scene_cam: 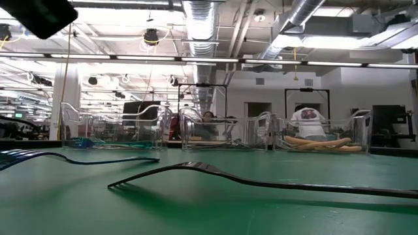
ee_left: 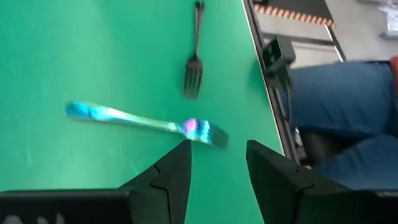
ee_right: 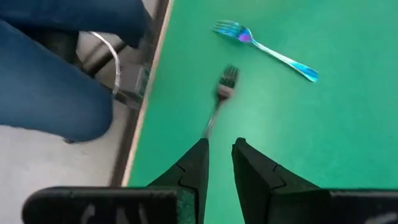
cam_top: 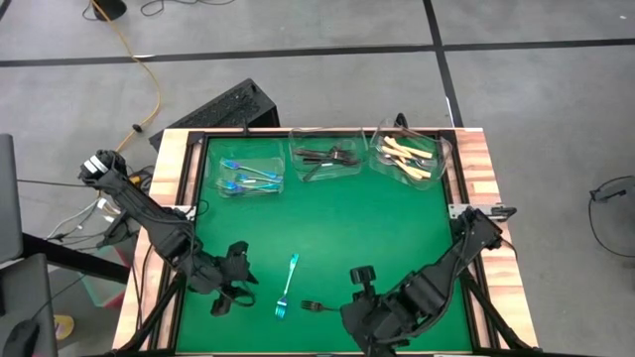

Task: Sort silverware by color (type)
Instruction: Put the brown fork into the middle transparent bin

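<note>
Two forks remain loose on the green bench [cam_top: 337, 228]; the rest lie in three clear tubs at the far edge, one kind per tub: blue forks in the first tub [cam_top: 250, 177], dark forks in the middle tub [cam_top: 330, 159], cream-handled forks in the third tub [cam_top: 409, 154]. The grouping indicates that sorting is nearly complete.

The left gripper [ee_left: 217, 171] stands with jaws moderately open and empty. The iridescent blue fork [ee_left: 146, 121] lies flat just ahead of the jaw tips, tines nearest them. Its long axis runs roughly along the line between the jaw tips, handle pointing toward the tubs. This placement calls for a turn of the jaws before a descent onto the neck behind the tines.

The right gripper [ee_right: 217, 162] has its jaws narrowed to a slim gap, holding nothing. The dark grey fork [ee_right: 219, 99] lies flat directly ahead of the tips, handle end toward them and tines pointing away, toward the blue fork. Its long axis aligns with the gap.

The two forks lie near each other, apparently not touching.
</note>
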Tool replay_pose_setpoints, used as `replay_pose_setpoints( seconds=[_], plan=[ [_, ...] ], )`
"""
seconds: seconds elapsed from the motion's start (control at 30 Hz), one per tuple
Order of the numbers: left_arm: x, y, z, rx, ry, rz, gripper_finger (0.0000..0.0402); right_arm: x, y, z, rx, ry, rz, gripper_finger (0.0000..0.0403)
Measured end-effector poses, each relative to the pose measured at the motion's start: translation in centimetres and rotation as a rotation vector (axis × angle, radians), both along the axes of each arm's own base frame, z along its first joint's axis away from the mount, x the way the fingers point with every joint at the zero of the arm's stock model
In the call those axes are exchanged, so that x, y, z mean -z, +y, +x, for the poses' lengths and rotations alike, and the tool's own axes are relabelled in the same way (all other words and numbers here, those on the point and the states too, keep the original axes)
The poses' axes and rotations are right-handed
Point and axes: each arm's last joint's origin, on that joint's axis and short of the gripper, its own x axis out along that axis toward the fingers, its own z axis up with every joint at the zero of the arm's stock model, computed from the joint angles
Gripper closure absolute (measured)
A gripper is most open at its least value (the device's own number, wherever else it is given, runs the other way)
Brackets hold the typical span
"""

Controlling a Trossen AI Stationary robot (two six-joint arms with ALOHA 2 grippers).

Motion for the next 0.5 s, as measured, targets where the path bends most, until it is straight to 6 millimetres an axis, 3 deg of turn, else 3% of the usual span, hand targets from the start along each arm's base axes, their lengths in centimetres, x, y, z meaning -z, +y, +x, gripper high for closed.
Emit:
replay_pose_setpoints(
  seconds=[0.1,0.2,0.5],
  plan=[
    [-0.1,0.1,0.3,-0.025,-0.049,0.033,0.0264,0.1,0.4,0.5,0.001,-0.028,0.029,0.0293],
    [0.0,0.7,1.0,-0.167,-0.061,0.004,0.0261,0.3,0.6,0.5,0.011,-0.026,0.025,0.0263],
    [2.5,2.1,3.9,-0.438,0.026,-0.065,0.0254,0.3,1.4,0.0,0.002,-0.035,0.041,0.0172]
  ],
)
